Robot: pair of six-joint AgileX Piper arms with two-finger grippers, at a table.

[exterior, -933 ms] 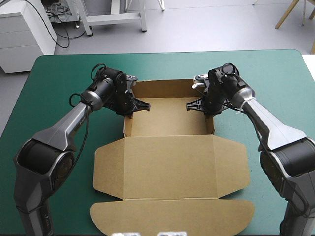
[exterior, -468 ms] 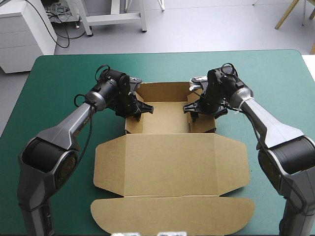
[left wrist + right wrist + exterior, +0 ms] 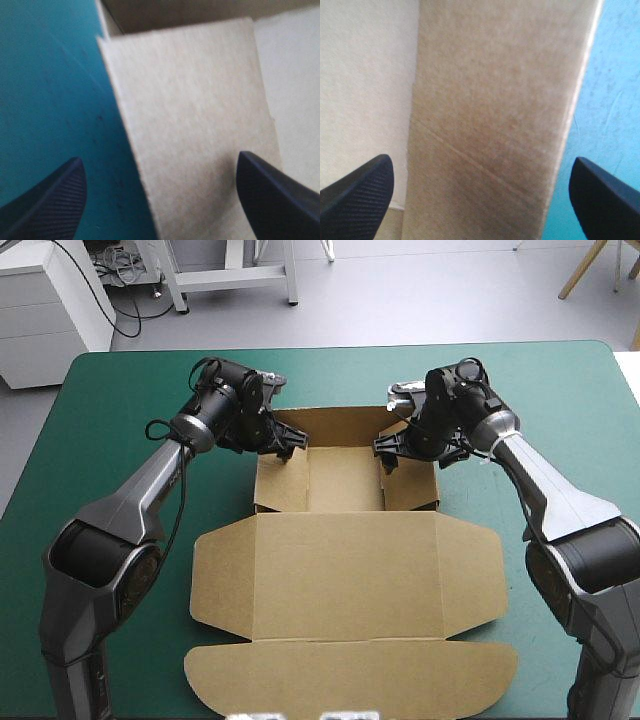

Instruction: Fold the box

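Note:
The brown box (image 3: 345, 580) lies mid-table as an open tray, its lid and curved front flap flat toward the near edge. The far wall (image 3: 335, 423) stands up. Two side panels slope inward over the tray floor, the left panel (image 3: 281, 483) and the right panel (image 3: 411, 485). My left gripper (image 3: 290, 447) hovers open above the left panel's far end, fingers astride the board (image 3: 195, 125) without gripping it. Above the right panel's far end my right gripper (image 3: 386, 453) is open too, that panel (image 3: 490, 115) running between its spread fingers.
Bare teal-green cover (image 3: 120, 440) lies left, right and beyond the box. The lid's curved flap (image 3: 350, 678) reaches close to the table's near edge. Both arms stretch over the cover along the box's sides.
Both grippers were shut earlier and have opened wide. The two side panels have tipped inward over the tray floor. Both wrists have drawn back a little toward the far wall.

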